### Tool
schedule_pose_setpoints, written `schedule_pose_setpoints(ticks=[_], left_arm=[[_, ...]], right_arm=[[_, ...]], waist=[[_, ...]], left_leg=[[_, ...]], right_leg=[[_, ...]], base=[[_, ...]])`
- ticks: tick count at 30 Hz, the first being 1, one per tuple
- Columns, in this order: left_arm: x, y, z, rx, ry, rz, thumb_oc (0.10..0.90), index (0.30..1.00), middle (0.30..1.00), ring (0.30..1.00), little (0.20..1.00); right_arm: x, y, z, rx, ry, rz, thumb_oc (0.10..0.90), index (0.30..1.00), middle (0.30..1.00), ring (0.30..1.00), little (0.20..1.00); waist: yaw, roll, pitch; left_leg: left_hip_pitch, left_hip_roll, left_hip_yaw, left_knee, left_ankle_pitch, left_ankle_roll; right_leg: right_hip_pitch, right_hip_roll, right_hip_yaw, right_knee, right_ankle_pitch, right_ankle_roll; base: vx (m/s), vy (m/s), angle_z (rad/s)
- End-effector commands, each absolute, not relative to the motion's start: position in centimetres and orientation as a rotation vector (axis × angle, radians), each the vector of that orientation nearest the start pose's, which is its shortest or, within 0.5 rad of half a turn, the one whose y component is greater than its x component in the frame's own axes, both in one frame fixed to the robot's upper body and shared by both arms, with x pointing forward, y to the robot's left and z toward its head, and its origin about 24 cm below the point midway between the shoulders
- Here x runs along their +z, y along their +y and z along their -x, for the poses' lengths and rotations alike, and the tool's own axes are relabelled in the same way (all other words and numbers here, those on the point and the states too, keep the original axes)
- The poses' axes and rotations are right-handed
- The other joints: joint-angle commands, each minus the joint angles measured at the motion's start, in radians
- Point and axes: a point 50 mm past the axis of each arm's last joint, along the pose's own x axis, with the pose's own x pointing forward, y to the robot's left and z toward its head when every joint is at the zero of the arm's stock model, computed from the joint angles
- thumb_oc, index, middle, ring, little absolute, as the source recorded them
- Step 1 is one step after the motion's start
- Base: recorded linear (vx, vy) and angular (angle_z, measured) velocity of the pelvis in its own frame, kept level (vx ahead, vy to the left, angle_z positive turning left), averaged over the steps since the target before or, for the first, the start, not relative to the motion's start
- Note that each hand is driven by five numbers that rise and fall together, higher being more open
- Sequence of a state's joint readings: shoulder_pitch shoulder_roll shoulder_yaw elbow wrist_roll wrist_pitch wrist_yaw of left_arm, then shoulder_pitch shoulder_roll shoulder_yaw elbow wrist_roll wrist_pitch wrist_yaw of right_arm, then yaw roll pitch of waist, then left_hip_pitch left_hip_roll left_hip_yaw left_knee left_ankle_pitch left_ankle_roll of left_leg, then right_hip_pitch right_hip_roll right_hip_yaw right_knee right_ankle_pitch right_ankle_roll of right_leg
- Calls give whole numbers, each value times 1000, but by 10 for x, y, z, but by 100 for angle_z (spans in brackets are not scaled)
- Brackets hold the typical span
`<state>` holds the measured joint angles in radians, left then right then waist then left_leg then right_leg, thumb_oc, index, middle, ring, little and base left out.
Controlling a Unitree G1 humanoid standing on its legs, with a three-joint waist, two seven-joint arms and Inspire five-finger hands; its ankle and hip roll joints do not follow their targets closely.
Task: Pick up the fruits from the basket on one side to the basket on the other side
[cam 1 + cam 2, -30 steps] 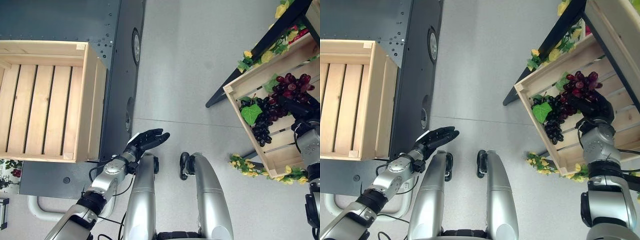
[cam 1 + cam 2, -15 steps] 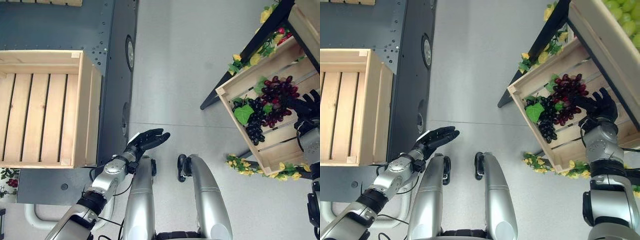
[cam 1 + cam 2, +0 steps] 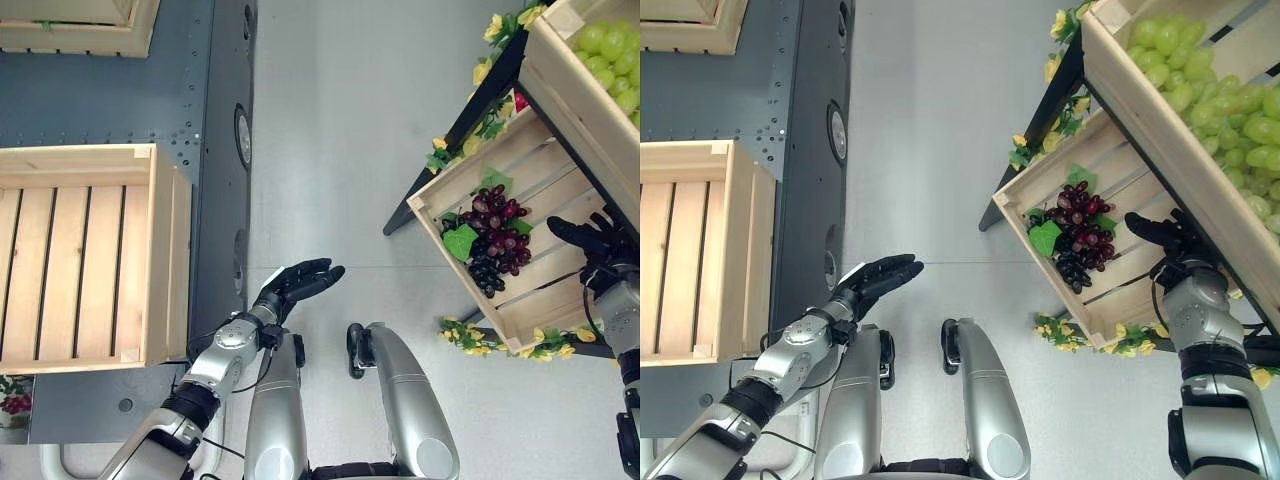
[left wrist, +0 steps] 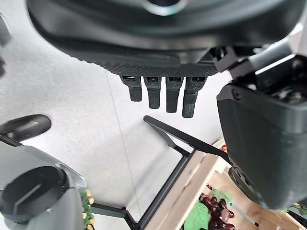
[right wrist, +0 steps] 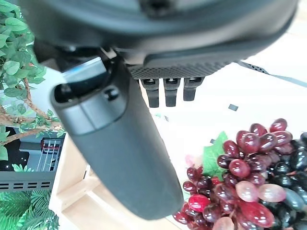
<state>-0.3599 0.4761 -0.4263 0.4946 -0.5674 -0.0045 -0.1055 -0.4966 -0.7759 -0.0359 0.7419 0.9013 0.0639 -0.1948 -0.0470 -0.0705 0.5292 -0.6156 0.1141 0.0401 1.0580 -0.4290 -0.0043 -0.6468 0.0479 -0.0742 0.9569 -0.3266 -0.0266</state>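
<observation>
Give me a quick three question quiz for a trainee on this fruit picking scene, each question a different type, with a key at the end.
1. True or false: the right hand is shut on the bunch of dark red and black grapes.
2. Multiple choice: the green grapes lie in
A. the slanted wooden crate holding the dark grapes
B. the upper slanted wooden crate above it
C. the flat wooden crate on the grey platform
3. Fill in: the left hand hangs open over the grey ____.

Key
1. False: its fingers are spread, beside the bunch.
2. B
3. floor
</observation>
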Motion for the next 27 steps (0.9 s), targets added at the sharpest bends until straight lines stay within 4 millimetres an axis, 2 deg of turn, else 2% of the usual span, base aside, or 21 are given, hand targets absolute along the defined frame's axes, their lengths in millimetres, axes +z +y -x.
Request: schedule_pose_setpoints(ticks=[1, 3, 7, 11, 15, 20, 22, 27], left_arm=[[13, 154, -299, -380, 232, 2, 800, 900, 900, 900, 900], [11, 151, -299, -384, 242, 8, 800, 900, 900, 900, 900], [3, 144, -297, -396, 273, 16, 800, 900, 900, 900, 900], [-1, 142, -296, -404, 284, 22, 800, 900, 900, 900, 900], [-6, 134, -293, -408, 293, 51, 800, 900, 900, 900, 900], [-12, 134, -289, -399, 315, 86, 800, 900, 900, 900, 900], [-19, 136, -284, -384, 345, 108, 800, 900, 900, 900, 900], [-36, 141, -272, -360, 408, 61, 800, 900, 900, 900, 900]], right_arm=[[105, -363, -304, -532, 33, -196, 800, 900, 900, 900, 900], [99, -354, -305, -501, 35, -208, 800, 900, 900, 900, 900], [79, -323, -308, -367, 62, -193, 800, 900, 900, 900, 900], [67, -312, -303, -302, 77, -188, 800, 900, 900, 900, 900], [44, -292, -292, -177, 116, -243, 800, 900, 900, 900, 900], [23, -271, -282, -86, 157, -332, 800, 900, 900, 900, 900], [9, -256, -273, -53, 178, -372, 800, 900, 900, 900, 900], [-9, -235, -259, -30, 211, -431, 800, 900, 900, 900, 900]], waist=[[-22, -64, -124], [-29, -63, -127], [-44, -61, -138], [-51, -60, -149], [-69, -48, -176], [-73, -48, -196], [-77, -48, -211], [-89, -50, -241]], left_leg=[[50, -26, 81, -20, -5, 71], [69, -24, 87, -37, 0, 72], [124, -29, 99, -85, 8, 75], [164, -33, 108, -115, 7, 79], [251, -46, 112, -183, 13, 76], [298, -54, 117, -241, 43, 80], [333, -57, 120, -285, 55, 79], [399, -64, 136, -386, 87, 72]], right_leg=[[119, -36, -52, -61, 32, -48], [137, -35, -47, -80, 35, -48], [186, -33, -28, -128, 41, -43], [223, -34, -16, -160, 46, -38], [305, -32, 10, -225, 48, -24], [349, -33, 21, -277, 74, -22], [381, -31, 29, -317, 88, -15], [433, -25, 46, -401, 117, -2]], base=[[7, 64, -13], [0, 57, -9], [2, 60, -8], [19, 38, -10], [76, 65, -2], [8, 24, -5], [31, 22, -7], [24, 10, -3]])
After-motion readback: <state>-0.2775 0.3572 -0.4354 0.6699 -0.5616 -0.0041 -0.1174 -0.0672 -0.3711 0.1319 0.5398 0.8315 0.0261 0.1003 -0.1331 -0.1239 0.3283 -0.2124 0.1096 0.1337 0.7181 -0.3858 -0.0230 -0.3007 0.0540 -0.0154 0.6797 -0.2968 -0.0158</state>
